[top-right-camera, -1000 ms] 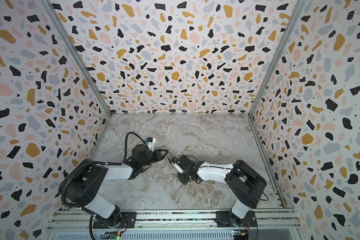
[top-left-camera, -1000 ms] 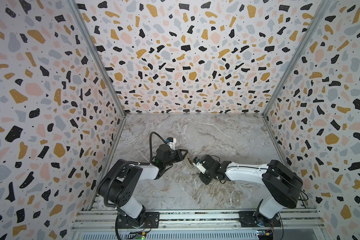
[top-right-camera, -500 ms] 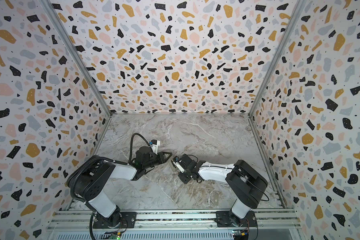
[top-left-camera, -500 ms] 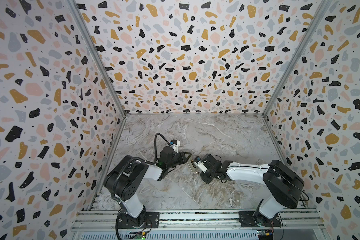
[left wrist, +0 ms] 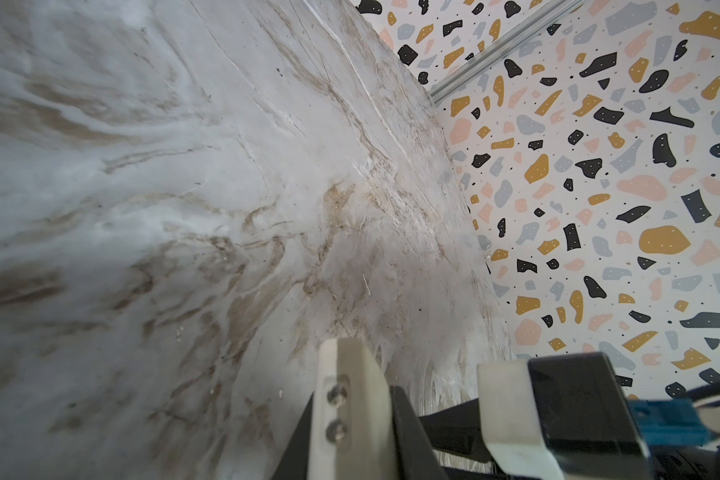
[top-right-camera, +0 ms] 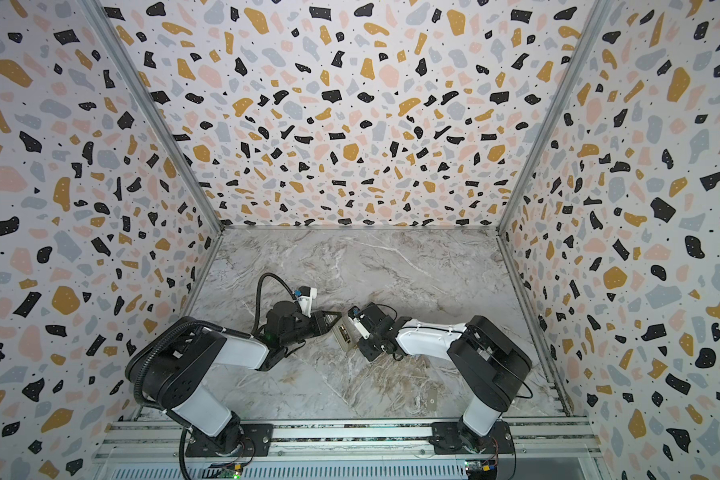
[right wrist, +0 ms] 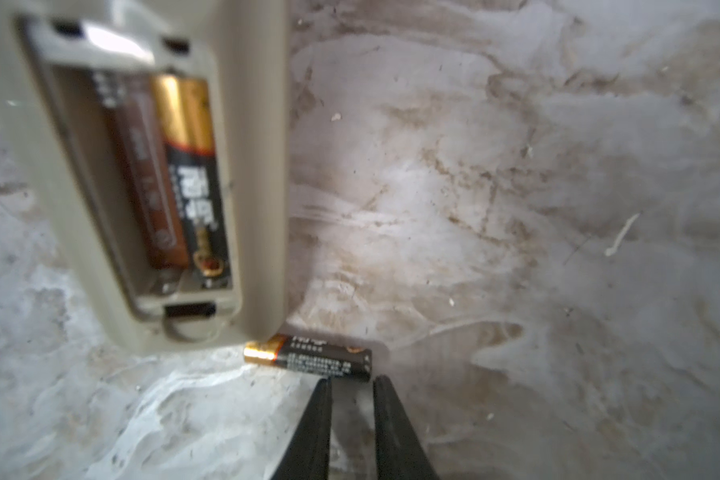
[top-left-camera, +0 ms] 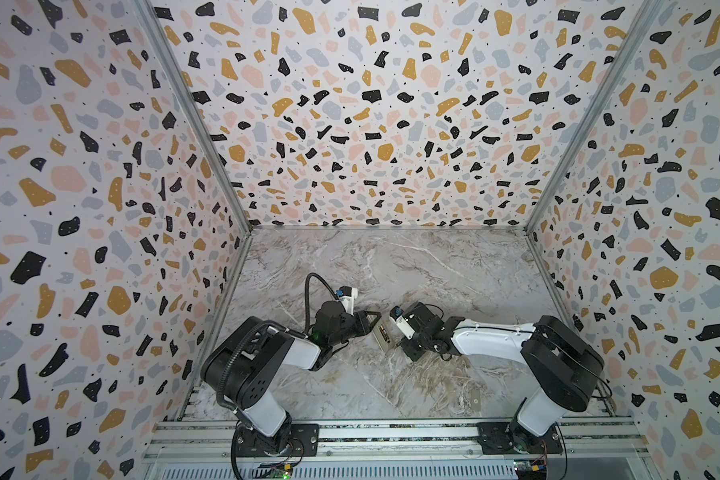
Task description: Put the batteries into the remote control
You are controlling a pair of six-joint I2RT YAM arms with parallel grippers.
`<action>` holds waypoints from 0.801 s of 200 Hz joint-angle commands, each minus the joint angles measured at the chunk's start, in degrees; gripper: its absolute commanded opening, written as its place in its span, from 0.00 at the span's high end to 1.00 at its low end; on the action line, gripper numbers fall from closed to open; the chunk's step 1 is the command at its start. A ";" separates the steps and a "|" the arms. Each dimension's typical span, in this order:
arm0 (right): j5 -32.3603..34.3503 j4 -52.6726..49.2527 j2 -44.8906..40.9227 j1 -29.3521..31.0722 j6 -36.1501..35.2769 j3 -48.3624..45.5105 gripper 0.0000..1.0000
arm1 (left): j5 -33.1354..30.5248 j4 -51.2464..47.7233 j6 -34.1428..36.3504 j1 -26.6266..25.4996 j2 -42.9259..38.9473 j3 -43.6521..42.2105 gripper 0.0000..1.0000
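Note:
The remote control (top-left-camera: 382,336) (top-right-camera: 344,334) is between my two grippers, back up, its compartment open. The right wrist view shows one of the batteries (right wrist: 192,178) seated inside the remote control (right wrist: 262,166); the slot beside it is dim and blurred. A second battery (right wrist: 308,358) lies loose on the table at the remote's end. My right gripper (right wrist: 352,380) (top-left-camera: 400,345) stands just short of it, jaws a narrow gap apart and holding nothing. My left gripper (top-left-camera: 375,319) (left wrist: 377,374) holds the remote by its far end.
A small flat grey cover piece (top-left-camera: 473,400) (top-right-camera: 432,400) lies near the front right of the marble table (top-left-camera: 391,270). Speckled walls (top-left-camera: 100,208) close in three sides. A metal rail (top-left-camera: 391,432) runs along the front, carrying both arm bases.
My left gripper has moved only slightly, carrying the remote. The right arm has stayed almost still, its jaws barely wider.

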 commanded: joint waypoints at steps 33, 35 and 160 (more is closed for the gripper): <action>-0.91 0.94 3.15 -0.26 -0.54 3.14 0.78 | -0.03 1.51 -0.64 -1.28 -1.07 -2.60 1.00; -0.96 1.00 3.17 -0.30 -0.51 3.14 0.78 | -0.03 1.53 -0.67 -1.29 -1.09 -2.67 1.00; 1.33 -0.09 -5.37 3.17 4.88 1.59 0.71 | -0.41 -10.54 5.09 2.46 -12.34 -4.72 1.00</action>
